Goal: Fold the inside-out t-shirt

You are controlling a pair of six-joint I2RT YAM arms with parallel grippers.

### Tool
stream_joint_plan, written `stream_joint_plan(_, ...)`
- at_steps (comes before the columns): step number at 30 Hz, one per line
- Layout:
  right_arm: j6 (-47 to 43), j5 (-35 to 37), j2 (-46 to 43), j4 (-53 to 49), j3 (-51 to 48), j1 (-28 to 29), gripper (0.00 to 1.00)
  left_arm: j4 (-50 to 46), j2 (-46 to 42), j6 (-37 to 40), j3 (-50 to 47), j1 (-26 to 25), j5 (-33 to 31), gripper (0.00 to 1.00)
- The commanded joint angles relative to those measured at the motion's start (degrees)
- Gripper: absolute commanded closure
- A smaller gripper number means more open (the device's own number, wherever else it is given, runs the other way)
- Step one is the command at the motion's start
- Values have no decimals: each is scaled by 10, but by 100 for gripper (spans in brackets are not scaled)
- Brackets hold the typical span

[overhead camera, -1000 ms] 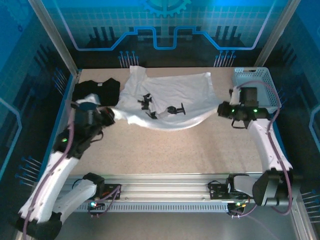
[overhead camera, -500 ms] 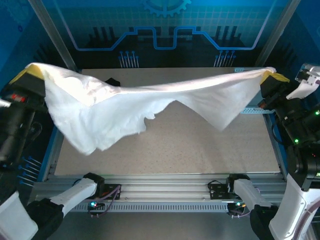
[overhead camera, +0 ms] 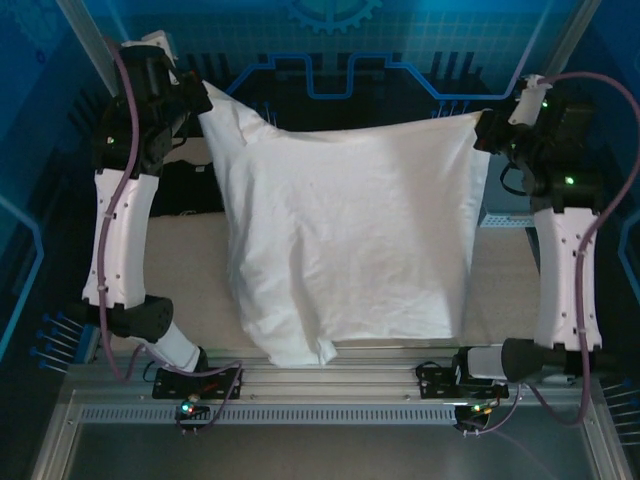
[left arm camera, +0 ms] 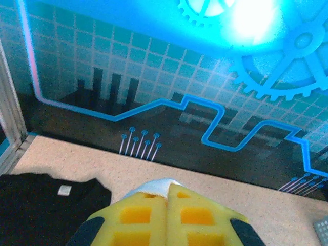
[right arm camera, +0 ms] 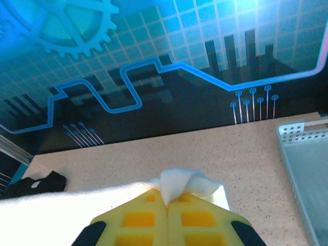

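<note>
Hanging the inside-out t-shirt (overhead camera: 350, 240) in the air between both raised arms.
The left gripper (overhead camera: 198, 98) and right gripper (overhead camera: 486, 130) each pinch an upper corner, jaws closed on the cloth. The taut top edge runs left to right, and the body drapes toward the table (overhead camera: 185, 270). Laying it flat probably means lowering both arms evenly, clear of the black folded t-shirt (overhead camera: 185, 188).

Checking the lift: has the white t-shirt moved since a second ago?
Yes. The white t-shirt rose off the table, where it lay beside the black t-shirt, and now hangs spread between the left tool and the right tool.
</note>
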Motion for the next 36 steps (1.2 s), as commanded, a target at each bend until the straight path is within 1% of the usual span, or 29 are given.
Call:
stream_joint_plan(1,-14,-17,-7,39,50,-4,95,55,-19,22,62,7,21,100)
stream_joint_plan(4,-25,-18,-23,31,50,-3,95,61,-43,16,60,6,40,100)
stream_joint_plan(7,-37,-16,-57,10,45,-3,95,71,-97,1,30,6,58,100)
stream_joint_plan(11,-51,-4,-123,-25,39,-3,95,100,-208,-16,-41,6,66,100)
stream_joint_plan(14,-54,4,-182,-49,40,-3,94,108,-287,-27,-76,6,72,100)
stream_joint_plan(17,-56,13,-229,-76,59,-3,94,111,-344,-34,-82,6,87,100)
stream_joint_plan(20,-58,19,-255,-100,93,-3,94,117,-373,-35,-65,6,93,100)
stream_joint_plan(24,-61,22,-259,-121,139,-3,94,108,-367,-22,-23,6,88,100)
stream_joint_plan(29,-72,29,-239,-119,152,-3,94,102,-316,3,7,6,74,100)
stream_joint_plan(33,-84,35,-223,-87,109,-3,94,125,-261,24,-15,6,60,100)
stream_joint_plan(36,-95,39,-205,-39,45,-3,94,160,-219,29,-67,6,61,100)
